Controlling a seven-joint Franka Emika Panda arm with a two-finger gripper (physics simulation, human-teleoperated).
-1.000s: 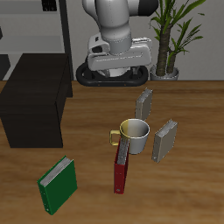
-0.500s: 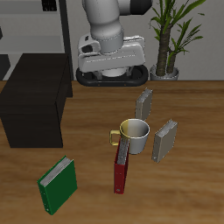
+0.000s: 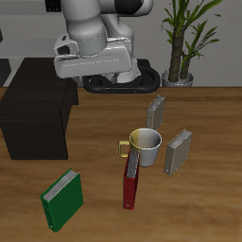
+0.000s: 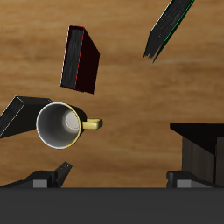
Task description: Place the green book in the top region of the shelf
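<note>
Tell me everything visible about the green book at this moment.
The green book is a bright green hardcover with white page edges along one side. It stands upright on the wooden table near the front edge, turned at an angle, closed. Nothing touches it: the red book stands apart beside it, and the gripper is not on it. The wrist view shows only its dark, thin edge.

table [image 3: 198, 203]: wood grain, brown, light sheen | shelf [image 3: 38, 109]: near-black, matt, smooth | green book [image 3: 62, 199]: smooth green cover, white paper edge | red book [image 3: 131, 179]: dark red cover, smooth | mug [image 3: 146, 147]: white, glossy, yellow handle | grey books [image 3: 177, 150]: matt grey | robot arm [image 3: 95, 43]: light grey, smooth, plastic-like
</note>
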